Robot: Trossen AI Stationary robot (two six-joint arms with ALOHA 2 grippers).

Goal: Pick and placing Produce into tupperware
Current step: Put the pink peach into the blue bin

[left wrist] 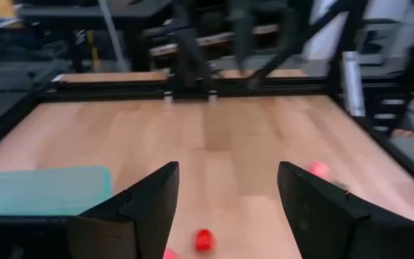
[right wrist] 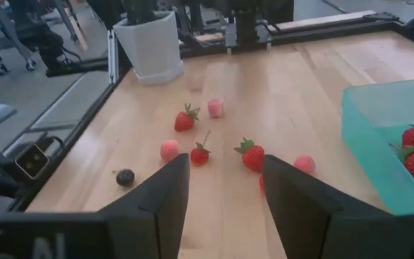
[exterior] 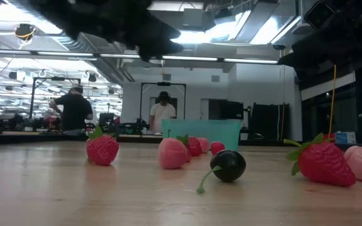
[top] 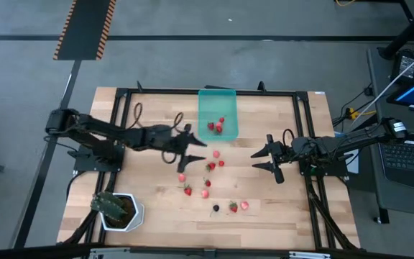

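Note:
The teal tupperware (top: 216, 108) stands at the middle of the table's far edge, with a few red fruits (top: 216, 126) inside it. Several red and pink fruits (top: 205, 188) and a dark berry (top: 215, 208) lie loose on the wood, nearer the front. My left gripper (top: 192, 154) hovers open just left of the loose fruits, near the tupperware's near left corner. In its wrist view nothing is between its fingers (left wrist: 228, 173), and a red fruit (left wrist: 203, 239) lies below. My right gripper (top: 259, 160) waits open to the right, facing the fruits (right wrist: 252, 155) and the tupperware (right wrist: 387, 137).
A white pot with a green plant (top: 118, 210) stands at the near left corner. A black frame rail (top: 207, 92) borders the table. Bare wood lies between the fruits and my right gripper. Two people (exterior: 74, 110) stand in the room behind.

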